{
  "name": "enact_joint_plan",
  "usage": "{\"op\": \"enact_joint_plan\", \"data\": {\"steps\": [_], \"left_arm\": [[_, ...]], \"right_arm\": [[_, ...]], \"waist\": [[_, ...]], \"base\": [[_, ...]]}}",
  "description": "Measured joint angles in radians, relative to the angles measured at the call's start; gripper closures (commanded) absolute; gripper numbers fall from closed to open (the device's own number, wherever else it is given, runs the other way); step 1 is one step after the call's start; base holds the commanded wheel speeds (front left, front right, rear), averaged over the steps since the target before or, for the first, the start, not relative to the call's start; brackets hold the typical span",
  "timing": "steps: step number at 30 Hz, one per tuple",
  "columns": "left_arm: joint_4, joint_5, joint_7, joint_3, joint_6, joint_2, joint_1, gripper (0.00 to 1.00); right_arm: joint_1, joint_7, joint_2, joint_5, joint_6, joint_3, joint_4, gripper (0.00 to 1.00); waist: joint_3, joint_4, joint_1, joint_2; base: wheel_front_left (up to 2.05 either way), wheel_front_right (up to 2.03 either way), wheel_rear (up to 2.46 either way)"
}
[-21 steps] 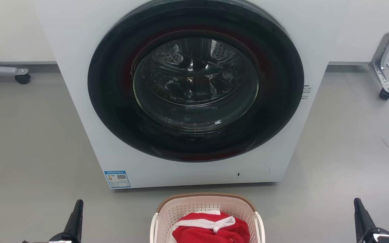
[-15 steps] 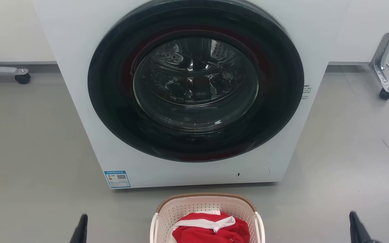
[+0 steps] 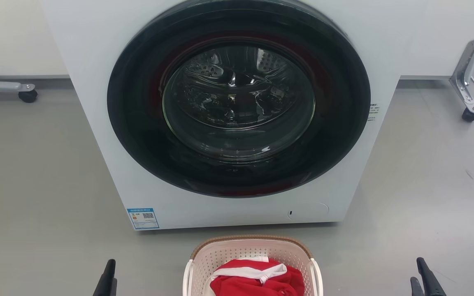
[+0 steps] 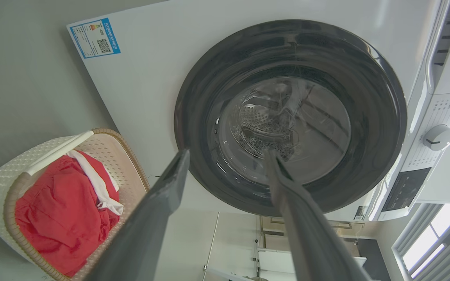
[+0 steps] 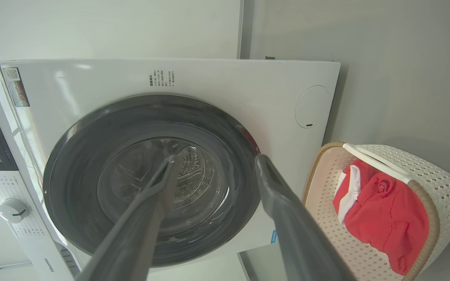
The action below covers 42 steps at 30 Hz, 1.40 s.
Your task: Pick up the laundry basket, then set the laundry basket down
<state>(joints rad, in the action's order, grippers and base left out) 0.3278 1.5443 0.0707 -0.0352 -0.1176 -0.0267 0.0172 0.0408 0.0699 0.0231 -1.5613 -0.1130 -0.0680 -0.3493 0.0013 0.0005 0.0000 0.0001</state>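
Washing machine [image 3: 97, 135]: we see a big white box filling the top and middle of the head view; its round dark door [image 3: 237, 102] is shut, and a shiny drum shows behind the glass
Floor [image 3: 35, 185]: grey and smooth, on both sides of the machine and along the bottom of the head view
Laundry basket [image 3: 248, 239]: we find it at the bottom middle of the head view, on the floor just in front of the machine; it is cream with little holes, a brown rim and white side handles
Red cloth [image 3: 257, 283]: it lies inside the basket, with a white strip across it
Left gripper [image 4: 228, 153]: in the left wrist view its two dark fingers are spread wide with nothing between them; the basket sits at the lower left of that view, apart from them
Right gripper [image 5: 215, 157]: we see its fingers spread wide too, holding nothing; the basket sits at the lower right of the right wrist view, apart from them
Blue sticker [image 3: 142, 218]: on the lower left corner of the machine's front
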Motion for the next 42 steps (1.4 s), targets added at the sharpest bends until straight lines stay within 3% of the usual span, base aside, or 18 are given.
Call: {"op": "enact_joint_plan", "data": {"steps": [12, 42], "left_arm": [[-0.046, -0.157, -0.043, 0.041, 0.033, -0.004, 0.0, 0.0], [-0.13, -0.717, -0.152, 0.218, 0.121, -0.065, -0.005, 0.0]], "right_arm": [[0.009, -0.043, 0.009, 0.181, 0.036, 0.073, 0.026, 0.0], [0.012, -0.152, 0.05, 0.634, 0.115, 0.285, 0.061, 0.0]], "waist": [[-0.001, 0.001, 0.0, 0.0], [-0.007, 0.004, 0.0, 0.0]], "base": [[0.0, 0.0, 0.0], [0.0, 0.0, 0.0]]}}
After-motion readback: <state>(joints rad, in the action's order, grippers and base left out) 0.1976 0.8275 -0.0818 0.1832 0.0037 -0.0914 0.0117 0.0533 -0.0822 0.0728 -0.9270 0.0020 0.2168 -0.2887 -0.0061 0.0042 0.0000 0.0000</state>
